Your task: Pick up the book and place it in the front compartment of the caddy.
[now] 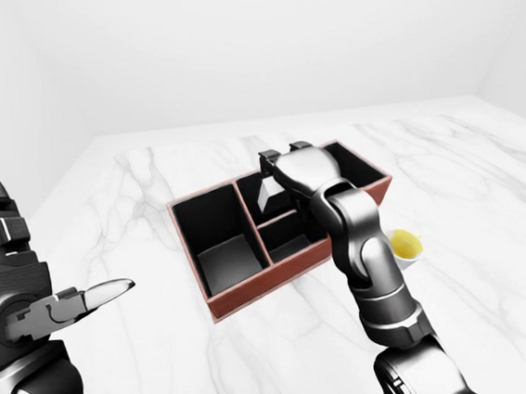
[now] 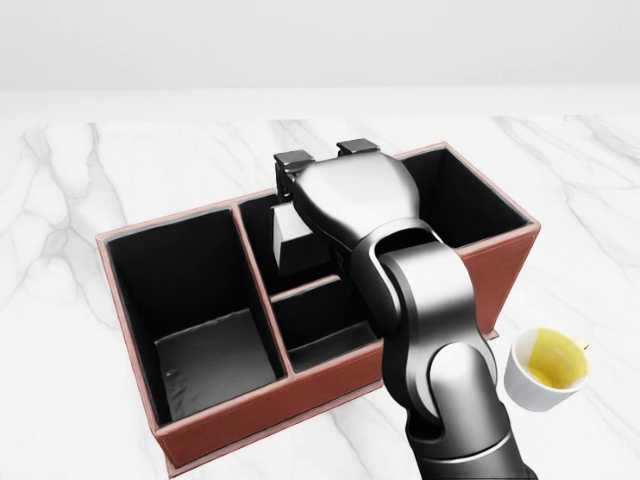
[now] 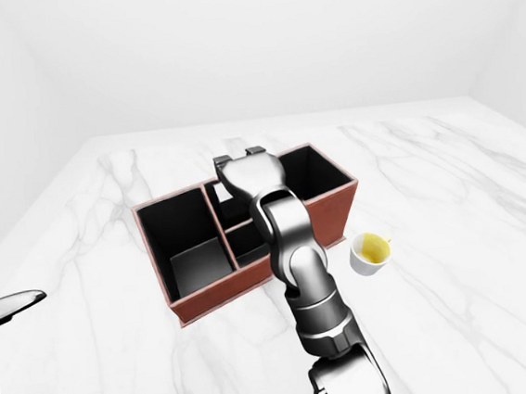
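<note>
Glossy metal right hand [image 2: 318,190] over boxy caddy [image 2: 215,420]

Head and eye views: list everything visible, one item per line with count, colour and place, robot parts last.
caddy: one, red-brown with black lining, middle of the table.
book: one, grey, partly hidden under the right hand, in the caddy's upper middle compartment.
cup: one, white with yellow contents, right of the caddy.
table: one, white marble.
right hand: one, silver-black, over the caddy's middle; grip unclear.
left hand: one, dark grey, left edge of left-eye view, fingers spread.
</note>
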Robot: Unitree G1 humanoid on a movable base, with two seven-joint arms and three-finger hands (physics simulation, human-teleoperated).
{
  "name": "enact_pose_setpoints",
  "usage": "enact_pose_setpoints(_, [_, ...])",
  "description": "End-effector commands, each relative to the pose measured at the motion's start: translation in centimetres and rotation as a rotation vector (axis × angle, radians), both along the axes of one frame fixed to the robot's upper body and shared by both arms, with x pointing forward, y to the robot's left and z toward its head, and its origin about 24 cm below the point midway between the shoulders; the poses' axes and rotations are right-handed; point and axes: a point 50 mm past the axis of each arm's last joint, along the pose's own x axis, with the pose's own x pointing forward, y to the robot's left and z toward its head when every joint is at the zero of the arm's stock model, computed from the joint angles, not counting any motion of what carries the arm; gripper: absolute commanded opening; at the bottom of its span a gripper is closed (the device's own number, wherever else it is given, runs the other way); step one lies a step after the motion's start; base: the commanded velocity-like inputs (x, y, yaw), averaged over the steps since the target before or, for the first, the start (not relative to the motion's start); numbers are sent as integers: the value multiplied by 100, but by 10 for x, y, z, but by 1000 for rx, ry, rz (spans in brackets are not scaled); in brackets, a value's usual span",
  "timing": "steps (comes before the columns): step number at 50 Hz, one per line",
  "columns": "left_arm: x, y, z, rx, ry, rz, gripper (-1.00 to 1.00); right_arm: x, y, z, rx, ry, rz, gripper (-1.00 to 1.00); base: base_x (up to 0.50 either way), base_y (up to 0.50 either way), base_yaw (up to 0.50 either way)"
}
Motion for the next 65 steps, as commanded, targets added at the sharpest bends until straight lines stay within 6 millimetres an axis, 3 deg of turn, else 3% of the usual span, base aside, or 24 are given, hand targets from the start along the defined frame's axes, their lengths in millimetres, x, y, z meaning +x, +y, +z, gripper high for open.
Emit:
enact_pose_setpoints(1, [-1, 0, 3, 1, -13, 2, 100, 9, 1, -2, 1, 36, 12, -100, 0, 0, 0])
enact_pose_setpoints(14, [-2, -2, 7, 5, -33, 0, 100, 21, 6, 12, 27, 39, 37, -100, 0, 0, 0])
enact_pose_setpoints(38, [-3, 0, 7, 5, -35, 1, 100, 36, 11, -13, 26, 26, 36, -100, 0, 0, 0])
enact_pose_setpoints(48, [-1, -1, 5, 8, -24, -5, 100, 49, 11, -7, 25, -66, 37, -100, 0, 0, 0])
enact_pose_setpoints(65, [-4, -1, 8, 11, -38, -1, 100, 60, 14, -29, 38, -82, 44, -100, 0, 0, 0])
